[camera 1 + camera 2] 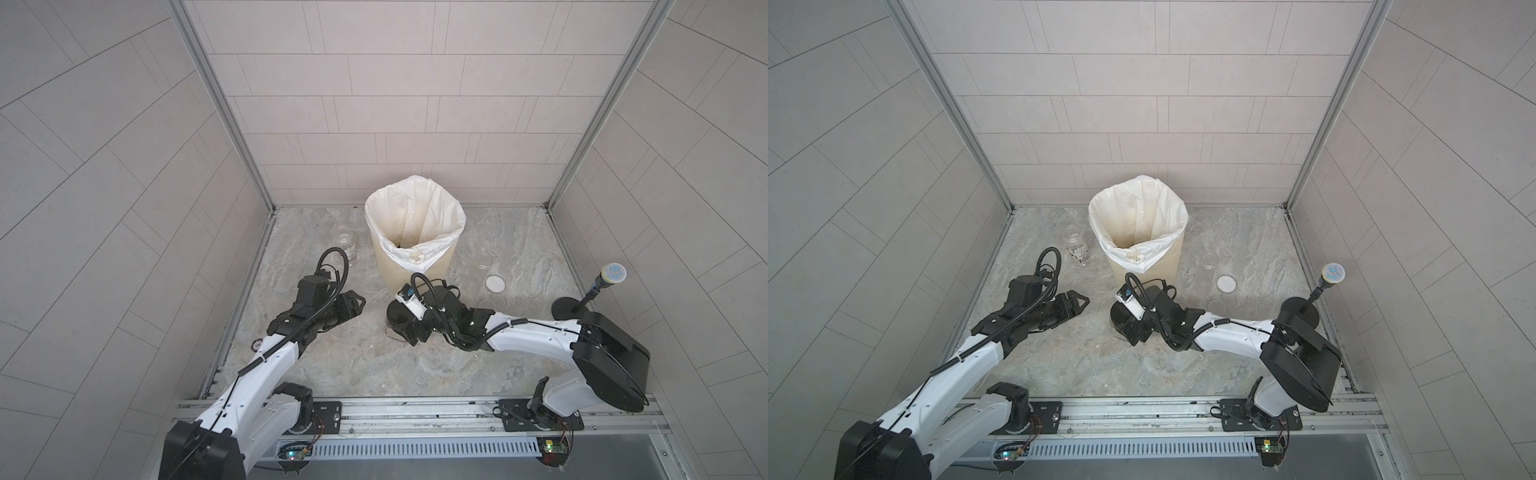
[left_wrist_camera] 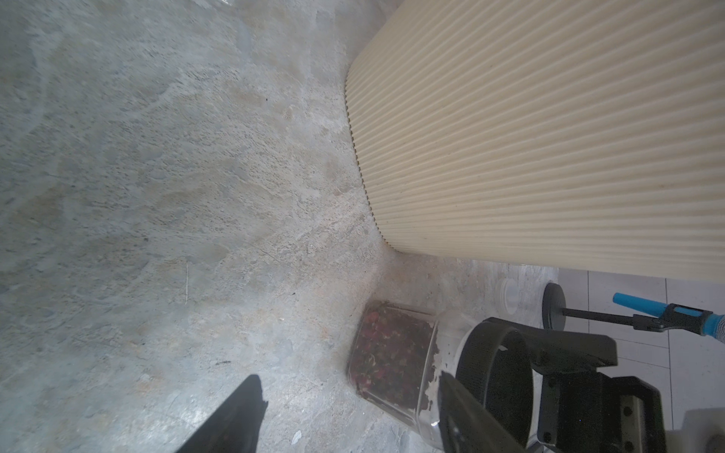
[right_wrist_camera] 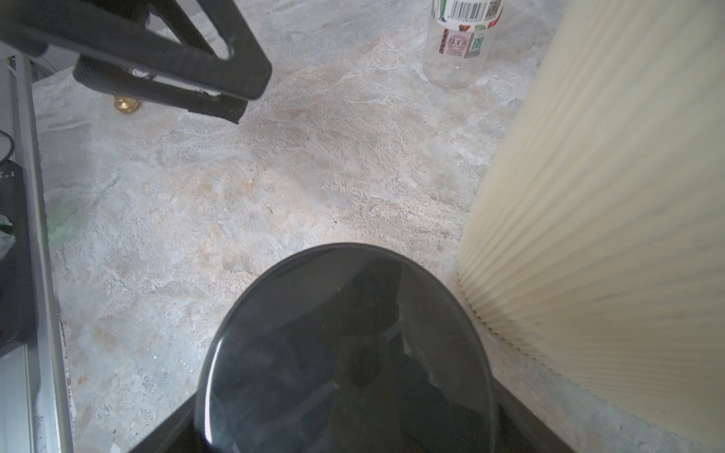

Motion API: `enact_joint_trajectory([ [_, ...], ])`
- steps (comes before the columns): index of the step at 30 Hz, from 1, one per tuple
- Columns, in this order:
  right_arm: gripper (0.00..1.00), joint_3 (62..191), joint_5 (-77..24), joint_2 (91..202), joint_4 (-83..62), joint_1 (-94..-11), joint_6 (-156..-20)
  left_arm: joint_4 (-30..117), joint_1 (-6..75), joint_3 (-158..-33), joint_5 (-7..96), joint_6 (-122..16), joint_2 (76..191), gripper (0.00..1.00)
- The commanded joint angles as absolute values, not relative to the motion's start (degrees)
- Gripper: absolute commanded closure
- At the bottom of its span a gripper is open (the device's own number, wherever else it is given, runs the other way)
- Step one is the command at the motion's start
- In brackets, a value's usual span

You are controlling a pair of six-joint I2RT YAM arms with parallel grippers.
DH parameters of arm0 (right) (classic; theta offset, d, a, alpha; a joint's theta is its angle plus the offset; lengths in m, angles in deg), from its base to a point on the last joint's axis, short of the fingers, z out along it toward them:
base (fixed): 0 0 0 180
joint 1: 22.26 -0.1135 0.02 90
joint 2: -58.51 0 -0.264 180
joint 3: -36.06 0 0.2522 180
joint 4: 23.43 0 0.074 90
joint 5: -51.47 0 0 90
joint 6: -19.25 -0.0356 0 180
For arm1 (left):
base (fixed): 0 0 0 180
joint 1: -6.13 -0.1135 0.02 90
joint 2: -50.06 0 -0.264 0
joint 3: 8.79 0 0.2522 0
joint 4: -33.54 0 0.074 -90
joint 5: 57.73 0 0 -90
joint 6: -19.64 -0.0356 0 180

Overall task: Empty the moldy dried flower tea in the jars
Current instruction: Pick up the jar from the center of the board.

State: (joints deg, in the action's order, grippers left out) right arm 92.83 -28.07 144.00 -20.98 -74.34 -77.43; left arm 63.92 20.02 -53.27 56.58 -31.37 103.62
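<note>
Cream ribbed bin (image 1: 388, 270) with white liner (image 1: 415, 208) stands at rear centre of the stone table (image 1: 332, 365). Labelled clear jar (image 1: 345, 245) stands left of it; small clear jar (image 1: 484, 259) and white lid (image 1: 495, 284) lie right of it. Right gripper (image 1: 401, 326) is down over the black-lidded jar (image 1: 392, 316), just in front of the bin. Left gripper (image 1: 357, 302) is apart, touching nothing.

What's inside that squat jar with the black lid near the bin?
Through the squat jar's clear wall, the left wrist view shows dark reddish dried flower tea in its lower part. From above, the black lid hides it.
</note>
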Motion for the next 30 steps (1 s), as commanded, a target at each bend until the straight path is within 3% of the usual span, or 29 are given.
enact_joint_trajectory([
  [1, 0.11, 92.52, -26.84, 143.58, -24.16, -74.49, -78.12, 63.3, 19.64, -52.61, 57.05, -32.14, 102.88, 0.26],
  [10, 0.16, 91.03, -22.93, 138.96, -24.13, -73.56, -78.42, 62.02, 19.61, -53.11, 59.11, -33.97, 103.06, 0.26],
  [21, 0.18, 85.77, -12.34, 123.0, -23.65, -65.62, -84.57, 48.73, 20.94, -56.59, 75.68, -38.97, 103.36, 0.26],
  [30, 0.17, 83.57, -3.78, 113.37, -23.99, -58.21, -90.48, 41.03, 24.22, -60.7, 81.83, -44.11, 106.05, 0.2],
])
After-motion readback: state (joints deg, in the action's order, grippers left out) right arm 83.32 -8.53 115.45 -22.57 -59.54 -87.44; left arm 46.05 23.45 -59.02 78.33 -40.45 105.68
